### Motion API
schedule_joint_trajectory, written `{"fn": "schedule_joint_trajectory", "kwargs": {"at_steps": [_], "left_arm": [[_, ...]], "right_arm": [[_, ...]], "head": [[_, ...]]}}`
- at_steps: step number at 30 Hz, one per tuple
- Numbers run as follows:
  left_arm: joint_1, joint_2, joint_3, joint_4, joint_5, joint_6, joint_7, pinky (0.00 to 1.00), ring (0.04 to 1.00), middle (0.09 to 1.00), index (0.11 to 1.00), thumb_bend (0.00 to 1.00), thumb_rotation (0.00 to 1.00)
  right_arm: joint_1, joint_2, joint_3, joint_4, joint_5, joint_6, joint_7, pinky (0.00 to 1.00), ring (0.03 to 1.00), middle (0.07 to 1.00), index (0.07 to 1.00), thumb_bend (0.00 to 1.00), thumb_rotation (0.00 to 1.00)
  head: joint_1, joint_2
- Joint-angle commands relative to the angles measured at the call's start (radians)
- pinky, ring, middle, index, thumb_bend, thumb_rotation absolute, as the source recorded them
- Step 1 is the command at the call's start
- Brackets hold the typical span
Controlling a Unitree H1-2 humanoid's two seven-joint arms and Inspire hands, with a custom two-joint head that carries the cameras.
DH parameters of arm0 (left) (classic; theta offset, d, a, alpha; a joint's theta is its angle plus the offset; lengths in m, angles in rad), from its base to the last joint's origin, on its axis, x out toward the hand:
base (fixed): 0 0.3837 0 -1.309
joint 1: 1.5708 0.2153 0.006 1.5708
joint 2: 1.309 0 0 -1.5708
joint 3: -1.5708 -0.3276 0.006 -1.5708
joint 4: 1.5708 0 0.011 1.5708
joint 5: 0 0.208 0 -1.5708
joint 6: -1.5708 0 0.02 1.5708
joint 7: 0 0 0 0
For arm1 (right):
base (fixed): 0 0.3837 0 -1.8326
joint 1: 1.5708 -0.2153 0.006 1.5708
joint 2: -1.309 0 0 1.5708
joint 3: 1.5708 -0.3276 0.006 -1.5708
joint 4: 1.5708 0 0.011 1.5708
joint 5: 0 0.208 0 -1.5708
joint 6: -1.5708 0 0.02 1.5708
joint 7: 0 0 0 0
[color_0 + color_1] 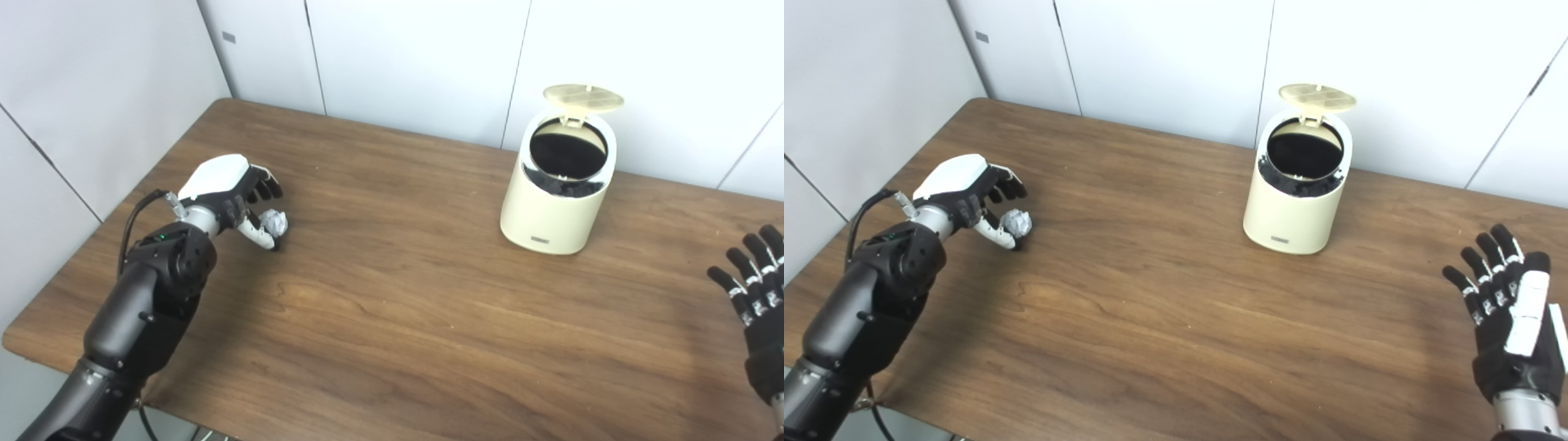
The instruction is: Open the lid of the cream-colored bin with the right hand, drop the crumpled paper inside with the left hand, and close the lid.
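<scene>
Right hand (1513, 318) spread, left hand (236, 193) beside paper (274, 222), bin (558, 184) open

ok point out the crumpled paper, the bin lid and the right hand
crumpled paper (275, 222), left eye view, middle of the ball at the left hand's fingertips
bin lid (583, 98), left eye view, centre of the raised lid
right hand (1513, 318), right eye view, middle of the open hand

right hand (756, 288) half out of frame
</scene>
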Motion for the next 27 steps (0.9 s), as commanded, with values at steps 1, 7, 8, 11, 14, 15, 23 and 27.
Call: {"fn": "schedule_joint_trajectory", "kwargs": {"at_steps": [1, 7, 8, 11, 14, 15, 23, 27], "left_arm": [[-0.021, 0.029, 0.024, -0.005, 0.016, 0.005, 0.01, 0.6, 0.672, 0.703, 0.659, 0.86, 0.0], [-0.029, 0.004, 0.043, 0.003, 0.007, 0.006, -0.014, 0.52, 0.598, 0.646, 0.628, 0.83, 0.0], [-0.028, 0.004, 0.043, 0.004, 0.003, 0.006, -0.011, 0.52, 0.592, 0.639, 0.626, 0.83, 0.0], [-0.025, 0.0, 0.048, 0.006, 0.003, 0.006, -0.017, 0.53, 0.585, 0.633, 0.636, 0.82, 0.0], [-0.023, 0.002, 0.042, 0.011, 0.004, 0.006, -0.009, 0.53, 0.578, 0.625, 0.633, 0.82, 0.0], [-0.023, 0.002, 0.041, 0.013, 0.005, 0.005, -0.009, 0.53, 0.578, 0.624, 0.633, 0.82, 0.0], [-0.026, -0.003, 0.033, 0.026, -0.007, 0.006, -0.017, 0.5, 0.569, 0.622, 0.636, 0.82, 0.0], [-0.026, 0.005, 0.02, 0.023, -0.016, 0.003, -0.009, 0.53, 0.588, 0.63, 0.634, 0.82, 0.0]], "right_arm": [[-0.021, -0.004, -0.01, -0.035, 0.016, -0.016, 0.007, 0.81, 0.919, 0.938, 0.937, 0.56, 1.0], [-0.023, 0.003, -0.017, -0.058, 0.034, 0.006, -0.003, 0.78, 0.905, 0.93, 0.928, 0.56, 1.0], [-0.022, 0.005, -0.017, -0.063, 0.035, 0.013, -0.005, 0.78, 0.902, 0.927, 0.926, 0.55, 1.0], [-0.022, 0.009, -0.019, -0.072, 0.042, 0.025, -0.008, 0.78, 0.901, 0.924, 0.925, 0.54, 1.0], [-0.022, 0.011, -0.02, -0.084, 0.05, 0.038, -0.009, 0.77, 0.901, 0.926, 0.934, 0.53, 1.0], [-0.022, 0.011, -0.02, -0.086, 0.052, 0.04, -0.008, 0.77, 0.905, 0.93, 0.939, 0.53, 1.0], [-0.026, 0.02, -0.025, -0.115, 0.065, 0.074, -0.023, 0.76, 0.892, 0.92, 0.931, 0.5, 1.0], [-0.027, 0.026, -0.026, -0.124, 0.069, 0.083, -0.031, 0.78, 0.902, 0.928, 0.936, 0.5, 1.0]], "head": [[0.001, 0.001], [-0.005, 0.01], [-0.005, 0.01], [-0.006, 0.012], [-0.008, 0.012], [-0.01, 0.013], [-0.01, 0.013], [-0.011, 0.015]]}}
